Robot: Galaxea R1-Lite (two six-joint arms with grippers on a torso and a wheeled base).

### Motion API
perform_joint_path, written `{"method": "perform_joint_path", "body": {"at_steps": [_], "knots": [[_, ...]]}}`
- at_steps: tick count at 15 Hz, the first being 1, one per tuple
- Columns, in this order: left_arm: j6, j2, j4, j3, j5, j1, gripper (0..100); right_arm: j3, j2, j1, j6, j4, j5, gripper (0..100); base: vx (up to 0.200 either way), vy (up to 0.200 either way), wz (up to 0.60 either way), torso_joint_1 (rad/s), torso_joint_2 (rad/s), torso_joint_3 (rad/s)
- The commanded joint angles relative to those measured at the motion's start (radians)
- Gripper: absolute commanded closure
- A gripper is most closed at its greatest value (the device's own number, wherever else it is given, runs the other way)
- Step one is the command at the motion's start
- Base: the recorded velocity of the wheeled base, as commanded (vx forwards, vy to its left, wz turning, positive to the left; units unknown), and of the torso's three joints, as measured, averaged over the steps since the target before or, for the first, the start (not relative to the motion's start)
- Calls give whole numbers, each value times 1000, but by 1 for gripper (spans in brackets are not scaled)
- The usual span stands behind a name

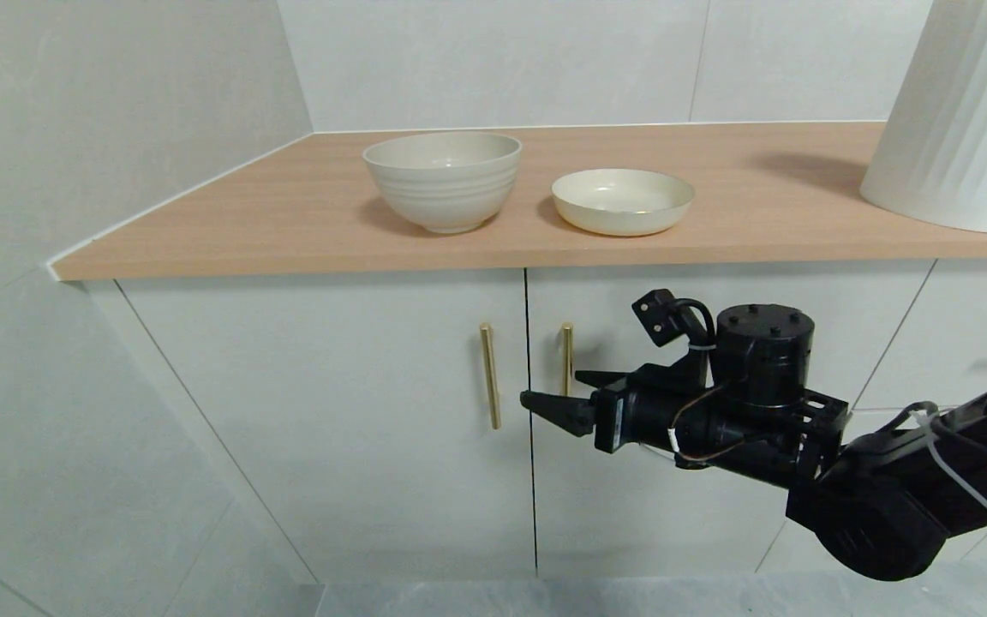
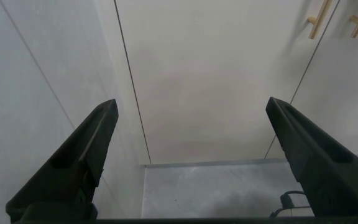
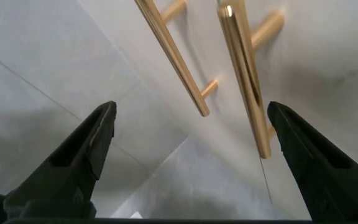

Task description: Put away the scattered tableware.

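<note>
A deep cream bowl (image 1: 442, 180) stands upright on the wooden bench (image 1: 288, 231), nearer its left end and between the front edge and the back wall. A shallow dish (image 1: 623, 200) of the same pale glaze sits just beside it towards the right end, with a narrow strip of bare wood between the two. At the right end stands a tall white ribbed vessel (image 1: 965, 111), well apart from both.

Below the front edge are pale cabinet doors (image 1: 331, 411) with two upright brass handles, the left handle (image 1: 490, 375) and the right handle (image 1: 567, 358), either side of the door seam.

The right fingers (image 1: 562, 413) are level with the lower part of the right handle, spread wide and holding nothing. In the wrist view (image 3: 79, 162) both handles lie between them, and they seem to stop short of touching (hard to be sure).

The left fingers (image 2: 79, 162) are also spread wide and empty, facing a door near the floor.
</note>
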Motion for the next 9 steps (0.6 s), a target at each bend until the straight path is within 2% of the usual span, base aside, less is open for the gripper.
{"method": "perform_joint_path", "body": {"at_steps": [1,7,9], "knots": [[0,0,0,0,0,0,0,-2,22,0,1,-13,0,0,0,0,0,0,0,0],[1,0,0,0,0,0,0,-15,75,0,12,-99,-1,0,0,0,0,0,0,0],[1,0,-1,0,0,0,0,-14,75,11,70,-120,23,0,0,0,0,0,0,0]]}}
